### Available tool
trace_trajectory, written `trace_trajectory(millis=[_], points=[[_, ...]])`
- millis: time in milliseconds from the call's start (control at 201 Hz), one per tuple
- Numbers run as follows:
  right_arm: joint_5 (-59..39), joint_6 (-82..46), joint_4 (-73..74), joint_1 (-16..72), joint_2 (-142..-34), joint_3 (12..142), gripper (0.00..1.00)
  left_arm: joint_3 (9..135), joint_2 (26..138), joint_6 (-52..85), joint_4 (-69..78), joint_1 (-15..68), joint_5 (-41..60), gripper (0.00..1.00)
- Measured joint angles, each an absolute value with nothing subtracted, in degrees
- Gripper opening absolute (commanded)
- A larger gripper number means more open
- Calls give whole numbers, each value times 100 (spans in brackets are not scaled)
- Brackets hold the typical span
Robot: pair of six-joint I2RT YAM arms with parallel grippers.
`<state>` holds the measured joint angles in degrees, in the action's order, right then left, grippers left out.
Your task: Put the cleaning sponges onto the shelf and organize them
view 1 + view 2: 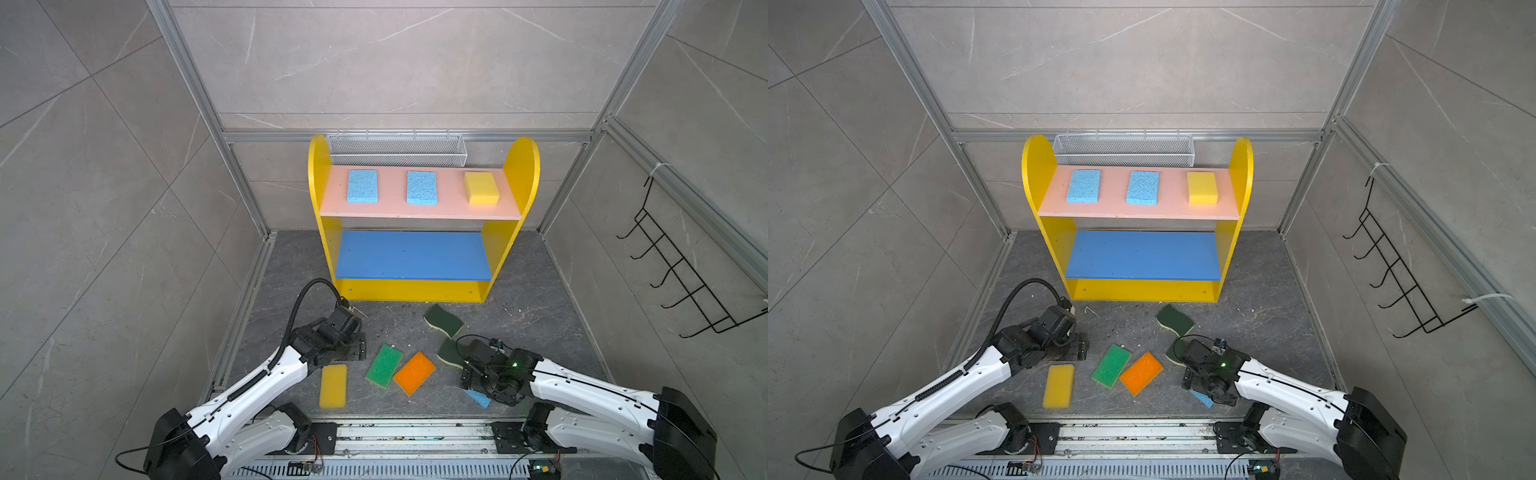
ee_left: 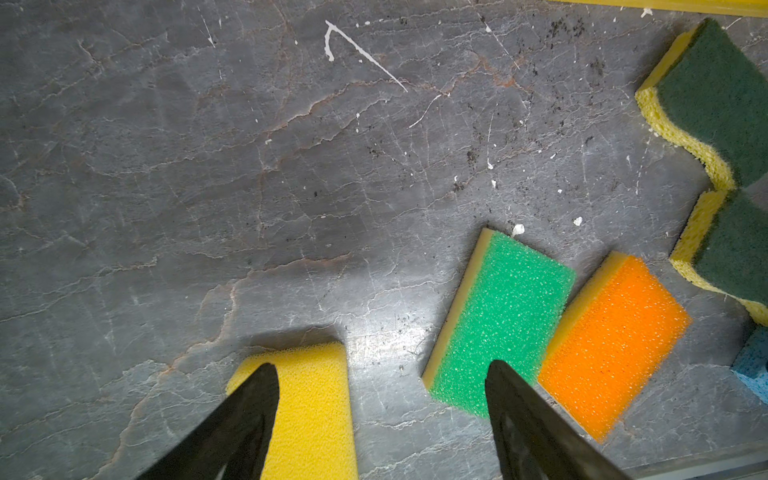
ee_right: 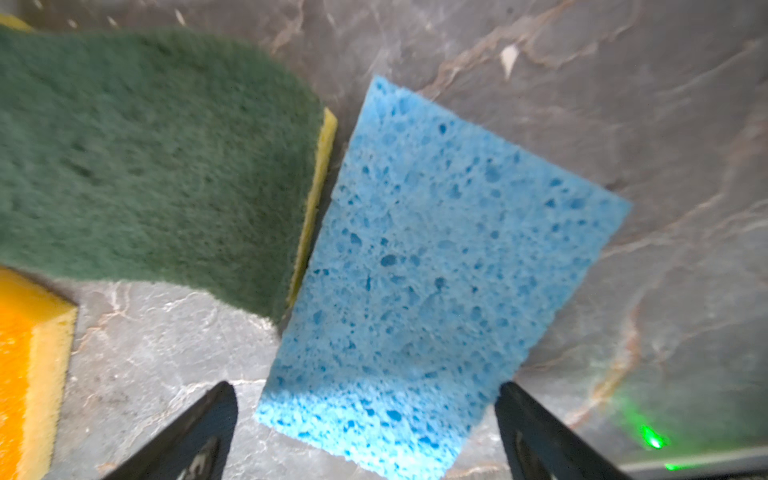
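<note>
Shelf: the shelf stands far and central on the floor. Its pink board carries three sponges and its blue board is bare.
Top row: left blue sponge, middle blue sponge and shelf yellow sponge lie flat and apart. Each has its long axis running near to far, probably to keep an even row.
Loose sponges: six lie near the arms. The floor yellow sponge runs roughly near-far. The green sponge and orange sponge sit just beside each other, both slanting near-left to far-right. The far scourer and near scourer lie green side up, to their right.
Right gripper: the right gripper is spread wide and empty, low over the floor blue sponge.
Blue axis: its length runs away from the jaws, slightly skewed, so they straddle its narrow width, which looks like a lined-up pinch. One long edge lies against the near scourer.
Left gripper: the left gripper is spread and empty, with bare floor between its tips. One tip is above the floor yellow sponge and the other above the green sponge, so it appears uncommitted.
</note>
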<state>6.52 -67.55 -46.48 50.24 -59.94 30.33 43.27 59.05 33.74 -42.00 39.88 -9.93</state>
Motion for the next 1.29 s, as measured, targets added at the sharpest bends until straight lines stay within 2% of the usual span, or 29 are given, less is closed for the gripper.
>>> trace_trajectory(millis=[214, 398, 578, 841, 1294], points=[[923, -6484, -4936, 5024, -6018, 3551, 99, 4327, 5905, 3376, -4200, 3988, -993, 81], [1155, -5734, -4888, 5024, -6193, 4104, 99, 4327, 5902, 3376, -4200, 3988, -1002, 81], [1173, -4869, -4836, 4945, -6829, 4534, 100, 4327, 5861, 3395, -4204, 3988, -1026, 81], [1013, -4193, -4722, 4871, -7262, 4576, 99, 4311, 5671, 3498, -4331, 3988, -1048, 81], [1105, -3822, -4405, 4755, -8136, 4624, 99, 4305, 5605, 3612, -4375, 3988, -1186, 81]])
